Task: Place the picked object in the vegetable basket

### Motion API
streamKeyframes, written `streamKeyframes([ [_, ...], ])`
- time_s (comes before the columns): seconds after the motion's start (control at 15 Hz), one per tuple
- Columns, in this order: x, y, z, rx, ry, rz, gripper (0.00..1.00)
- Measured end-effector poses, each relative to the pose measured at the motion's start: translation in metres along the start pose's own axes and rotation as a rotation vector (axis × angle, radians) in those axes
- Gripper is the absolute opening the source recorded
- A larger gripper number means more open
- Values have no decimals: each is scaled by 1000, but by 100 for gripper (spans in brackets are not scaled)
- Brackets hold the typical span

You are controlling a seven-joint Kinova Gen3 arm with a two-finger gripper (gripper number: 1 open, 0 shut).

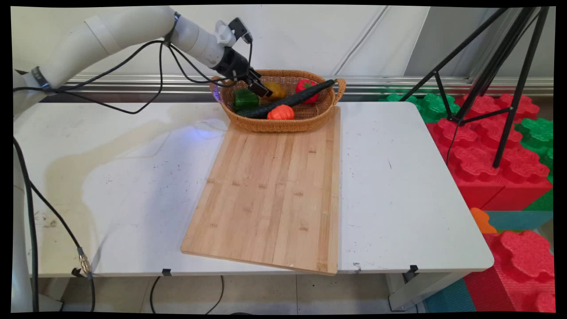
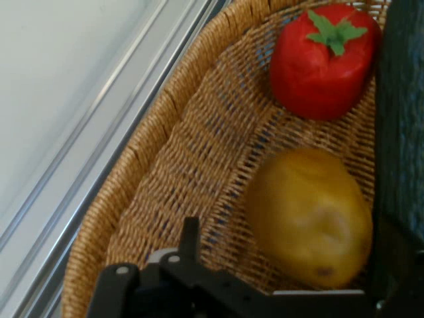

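Note:
My gripper (image 1: 262, 90) reaches down into a woven basket (image 1: 283, 127) at the back of the table. It is open, and in the hand view the gripper (image 2: 295, 242) has a yellow potato-like vegetable (image 2: 310, 225) between its fingers; the left finger (image 2: 190, 233) stands clear of it. In the main view that yellow vegetable (image 1: 277, 90) lies just right of the fingertips. A red tomato (image 2: 321, 59) lies beyond it against the basket wall (image 2: 165, 165). A long dark cucumber (image 1: 292, 99) crosses the basket, with a green pepper (image 1: 246, 99) to the gripper's left.
A small orange pumpkin (image 1: 280, 113) sits at the basket's front. A large wooden cutting board (image 1: 274, 195) lies on the white table (image 1: 110, 190) in front of the basket. A black tripod (image 1: 500, 79) and red and green foam blocks (image 1: 487, 150) stand right of the table.

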Motion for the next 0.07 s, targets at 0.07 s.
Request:
streamKeyframes([
  [0.07, 2, -1, 3, -1, 2, -1, 100],
])
